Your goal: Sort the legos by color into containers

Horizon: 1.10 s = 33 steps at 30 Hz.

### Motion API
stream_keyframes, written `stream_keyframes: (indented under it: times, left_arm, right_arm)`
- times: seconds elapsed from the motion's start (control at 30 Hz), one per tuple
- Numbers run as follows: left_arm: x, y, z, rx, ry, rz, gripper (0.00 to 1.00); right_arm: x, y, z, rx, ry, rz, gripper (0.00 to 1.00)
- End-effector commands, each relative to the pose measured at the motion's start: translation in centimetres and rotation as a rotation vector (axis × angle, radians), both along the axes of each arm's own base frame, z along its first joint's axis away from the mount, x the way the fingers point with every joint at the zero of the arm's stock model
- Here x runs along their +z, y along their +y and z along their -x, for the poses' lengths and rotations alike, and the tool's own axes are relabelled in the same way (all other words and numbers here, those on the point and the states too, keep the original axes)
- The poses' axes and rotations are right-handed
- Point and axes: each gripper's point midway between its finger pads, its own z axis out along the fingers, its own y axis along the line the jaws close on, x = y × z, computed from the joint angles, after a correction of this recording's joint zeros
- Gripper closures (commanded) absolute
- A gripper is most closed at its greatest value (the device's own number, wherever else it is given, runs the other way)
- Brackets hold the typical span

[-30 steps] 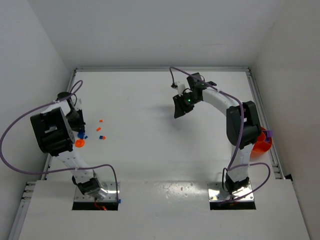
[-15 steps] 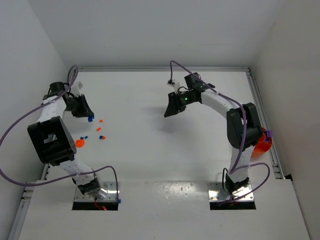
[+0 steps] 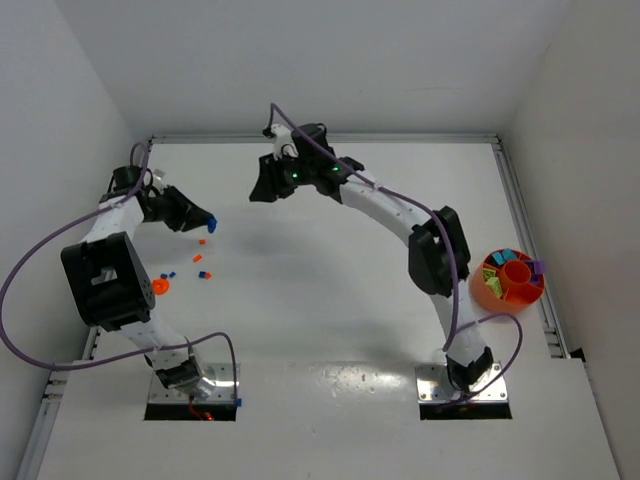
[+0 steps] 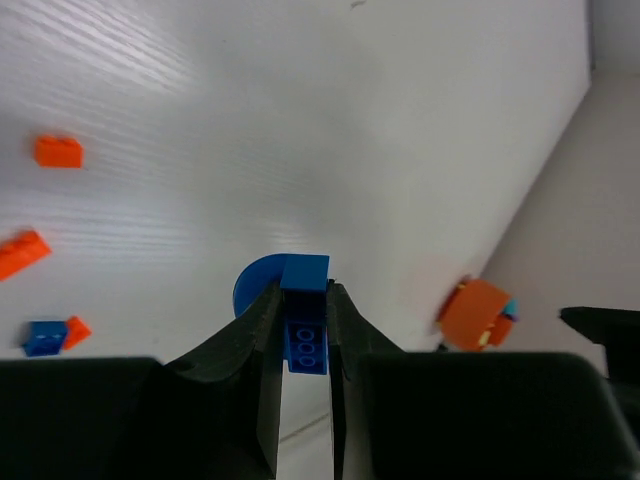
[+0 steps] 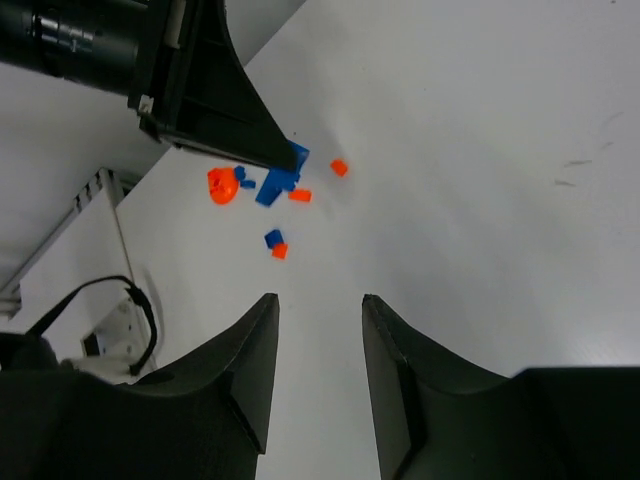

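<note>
Above the white table [image 3: 330, 290], left fingers [image 4: 262, 340] clamped on a blue brick [image 4: 305, 322], right fingers [image 5: 250, 370] spread apart

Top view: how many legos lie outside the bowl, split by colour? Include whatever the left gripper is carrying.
Orange legos on the table: 4, one of them a round piece
Blue legos on the table: 3
Blue brick held in the left gripper: 1
Total: 8
</note>
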Motion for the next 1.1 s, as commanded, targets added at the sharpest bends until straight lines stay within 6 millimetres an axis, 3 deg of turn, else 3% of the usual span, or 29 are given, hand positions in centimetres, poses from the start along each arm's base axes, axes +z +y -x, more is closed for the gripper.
stream_keyframes:
  times: [0.0, 0.03, 0.1, 0.17, 0.23, 0.37, 0.4, 0.43, 0.5, 0.6, 0.73, 0.87, 0.9, 0.93, 1.0, 1.07]
  left_arm:
    - [3.6, -1.5, -1.3, 0.067, -0.047, 0.156, 1.00]
    - [3.8, -1.7, -1.3, 0.084, -0.032, 0.185, 1.00]
    - [4.4, -2.2, -1.5, 0.085, -0.043, 0.234, 1.00]
    - [4.8, -2.9, -1.6, 0.090, -0.030, 0.286, 1.00]
    - [5.0, -3.3, -1.9, 0.101, -0.024, 0.304, 1.00]
    - [5.5, -4.7, -1.9, 0.068, -0.034, 0.304, 1.00]
    - [5.5, -4.7, -1.9, 0.074, -0.029, 0.310, 1.00]
    - [5.6, -5.1, -2.0, 0.062, -0.036, 0.308, 1.00]
    - [5.6, -5.5, -1.9, 0.051, -0.035, 0.308, 1.00]
    - [5.6, -5.8, -2.0, 0.045, -0.041, 0.299, 1.00]
    - [6.0, -6.6, -1.8, 0.029, -0.051, 0.301, 1.00]
    - [6.0, -7.1, -1.2, 0.019, -0.050, 0.301, 1.00]
    - [6.0, -7.1, -1.2, 0.019, -0.050, 0.301, 1.00]
    - [6.3, -7.0, -1.2, 0.024, -0.059, 0.291, 1.00]
    - [6.3, -7.0, -1.2, 0.019, -0.064, 0.285, 1.00]
    - [6.5, -7.2, -1.2, 0.017, -0.073, 0.274, 1.00]
  right_arm:
    - [0.4, 4.3, -0.1, -0.063, -0.020, -0.028, 0.60]
    - [0.6, 5.1, 0.1, -0.060, -0.031, -0.032, 0.60]
    - [-1.1, 6.0, 0.7, -0.063, -0.008, -0.009, 0.57]
    - [-1.1, 6.8, 1.4, -0.062, 0.020, -0.020, 0.57]
    - [-2.5, 7.7, 1.8, -0.050, 0.052, -0.021, 0.56]
    - [-1.4, 9.6, 3.0, -0.021, 0.040, -0.048, 0.56]
    - [-0.8, 9.7, 2.7, -0.031, 0.027, -0.056, 0.55]
    - [-1.8, 9.9, 2.9, -0.043, 0.034, -0.034, 0.55]
    - [-1.6, 9.8, 2.5, -0.073, 0.035, -0.028, 0.47]
    - [-1.6, 9.9, 2.5, -0.099, 0.039, -0.015, 0.43]
    - [-1.9, 9.9, 2.2, -0.107, 0.035, -0.013, 0.43]
    - [-1.5, 10.0, 2.0, -0.115, 0.027, -0.018, 0.64]
    - [-1.9, 9.9, 2.1, -0.115, 0.032, -0.010, 0.72]
    - [-1.9, 9.9, 2.1, -0.115, 0.032, -0.010, 0.87]
    - [-2.6, 9.5, 1.8, -0.142, 0.034, 0.013, 1.00]
    - [-2.2, 9.1, 1.5, -0.151, 0.004, 0.027, 1.00]
